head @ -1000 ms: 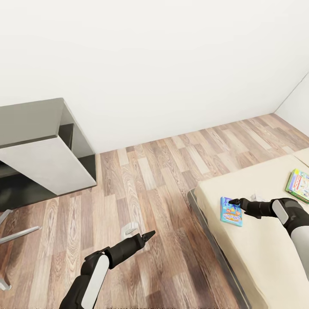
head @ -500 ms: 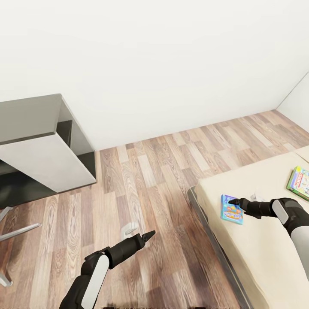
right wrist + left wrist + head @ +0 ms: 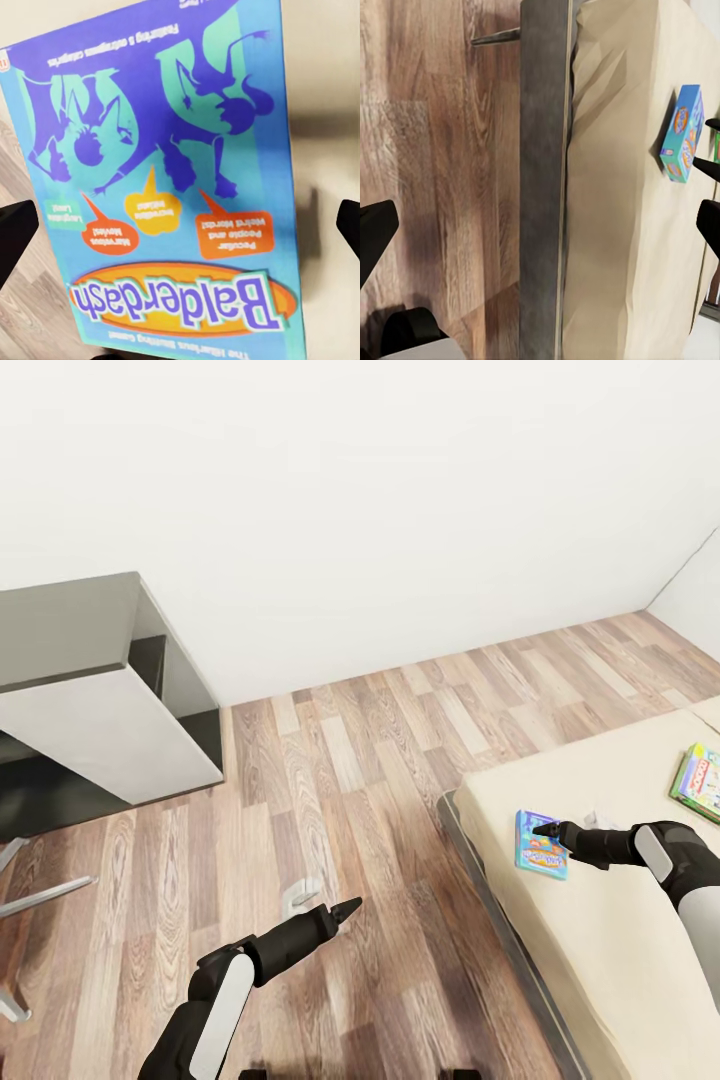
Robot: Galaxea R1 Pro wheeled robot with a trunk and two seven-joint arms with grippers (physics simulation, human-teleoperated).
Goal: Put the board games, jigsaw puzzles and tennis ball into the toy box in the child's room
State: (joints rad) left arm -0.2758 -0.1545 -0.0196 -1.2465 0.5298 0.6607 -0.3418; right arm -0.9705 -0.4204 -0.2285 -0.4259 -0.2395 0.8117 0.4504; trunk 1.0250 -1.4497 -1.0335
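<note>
Balderdash box on the bed, and we're lined up right over it.

Compared to a second ago the whole head view has slid a bit, so that's our camera moving, not the box or the arms; our right gripper sits at the same spot at the box's far edge, fingers spread wide with the lid between the tips in the right wrist view, nothing pinched yet. Left gripper hangs over the floor, and we can't tell if it's open. Second game lies further up the bed. Looks like we're settling in for the grab, no toys boxed from here yet.
</note>
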